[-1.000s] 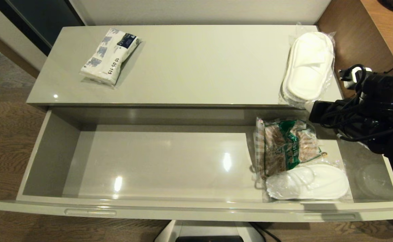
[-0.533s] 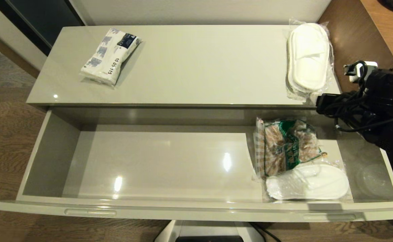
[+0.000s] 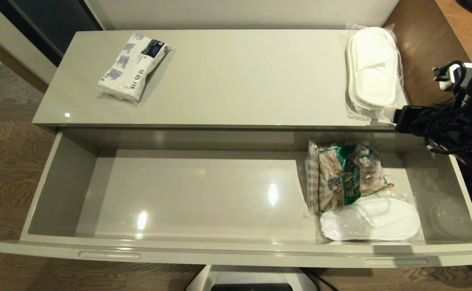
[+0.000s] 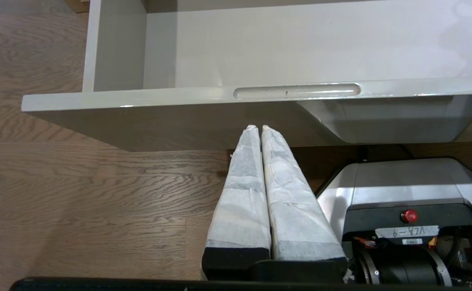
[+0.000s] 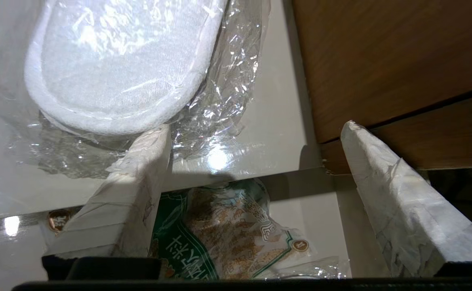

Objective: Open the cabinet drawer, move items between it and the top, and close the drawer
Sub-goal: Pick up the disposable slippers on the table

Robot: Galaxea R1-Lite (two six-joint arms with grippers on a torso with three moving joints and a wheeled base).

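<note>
Right wrist view, right gripper (image 5: 256, 149) (fingers spread), beside wrapped slippers (image 5: 119, 64)

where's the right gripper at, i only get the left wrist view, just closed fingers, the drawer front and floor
Observer: The right gripper is open, off the right front corner of the top, holding nothing.
Operator: any slippers up there
Observer: Yes, one wrapped pair of slippers lies on the top's right end, just beyond the open fingers.
Operator: whats in the drawer
Observer: At the right end of the cabinet drawer: a checked snack bag and a second wrapped pair in front of it.
Operator: and the tissue pack
Observer: The tissue pack lies on the top's left part.
</note>
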